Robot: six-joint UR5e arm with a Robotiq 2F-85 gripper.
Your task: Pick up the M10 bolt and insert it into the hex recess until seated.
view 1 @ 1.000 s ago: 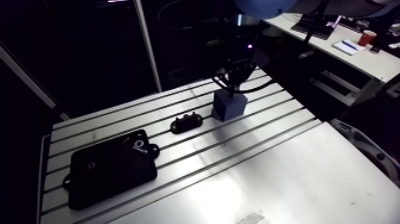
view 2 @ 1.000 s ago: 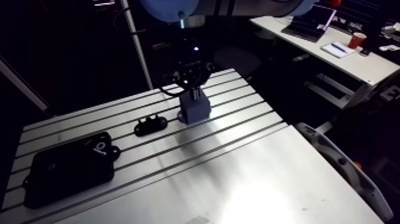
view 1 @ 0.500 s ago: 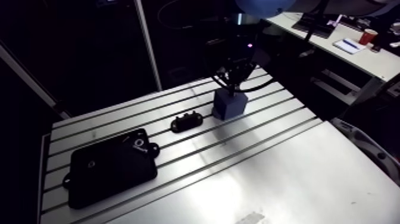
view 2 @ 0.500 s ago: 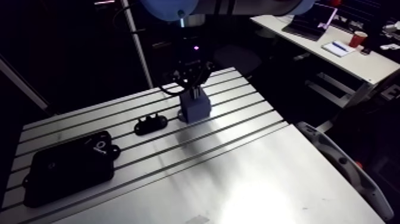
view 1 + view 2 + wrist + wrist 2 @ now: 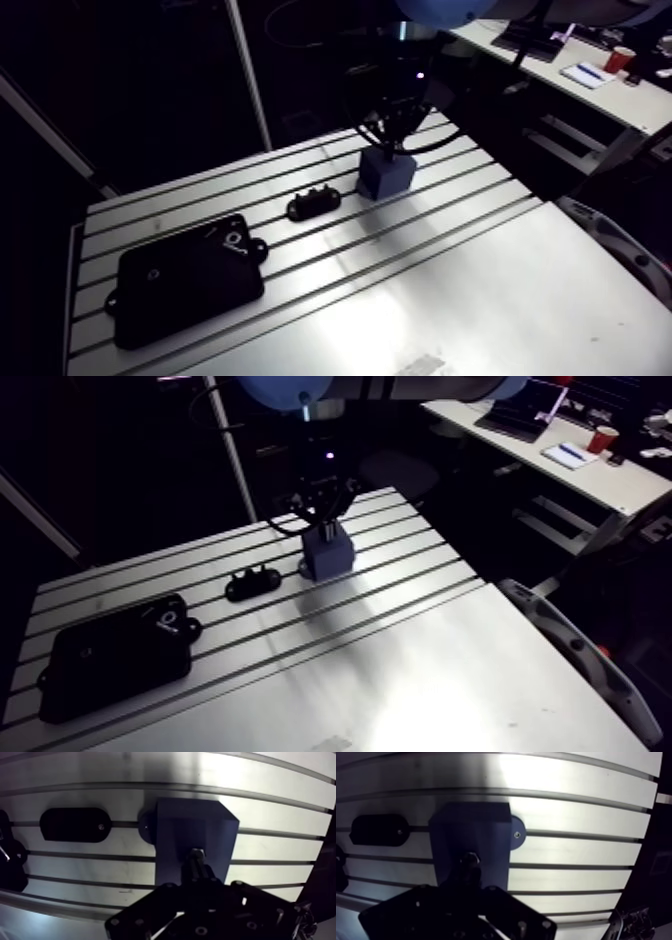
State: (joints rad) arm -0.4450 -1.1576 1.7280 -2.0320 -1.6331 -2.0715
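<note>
Slotted table (image 5: 450,290) carries the blue block (image 5: 386,175). I see the gripper (image 5: 198,881) directly above it, fingers pinched on the M10 bolt (image 5: 196,860), bolt end over the block's top face. Can't tell contact.

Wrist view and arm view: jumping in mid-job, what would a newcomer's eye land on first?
The blue block stands out at the far side of the slotted table, with the gripper directly over it, shut on the bolt above the block's top face. Next come the large black plate at the table's other end and a small black piece between the two.
</note>
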